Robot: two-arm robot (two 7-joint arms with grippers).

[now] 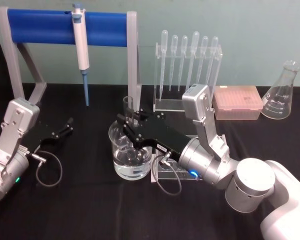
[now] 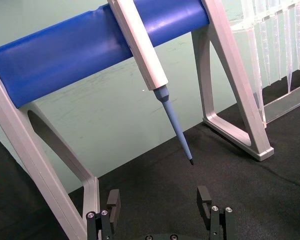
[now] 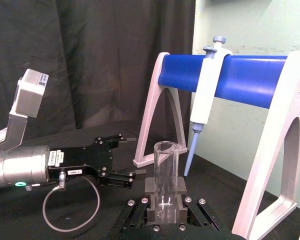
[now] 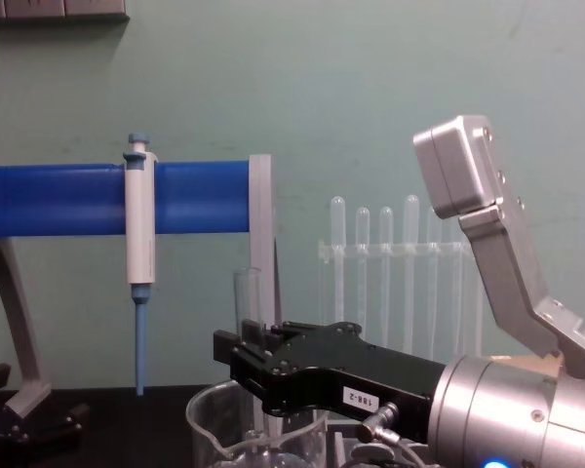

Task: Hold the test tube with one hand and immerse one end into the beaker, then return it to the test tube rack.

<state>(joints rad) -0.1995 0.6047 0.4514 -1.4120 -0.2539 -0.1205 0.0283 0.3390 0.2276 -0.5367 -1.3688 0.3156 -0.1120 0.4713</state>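
My right gripper clamps test tube upright so its end dips in beaker | left gripper parked, jaws apart

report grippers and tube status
Right gripper shut on test tube, upright, lower end inside beaker. Left gripper open, parked at table's left. Micropipette hangs behind, apart from it.

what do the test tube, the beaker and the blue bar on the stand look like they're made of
The test tube looks like clear glass, smooth and glossy: the background shows through it and its rim glints.
The beaker is probably glass too, transparent, with shiny highlights on its wall.
The blue bar seems to be a plastic or rubber sleeve with a soft sheen; which one is unclear.
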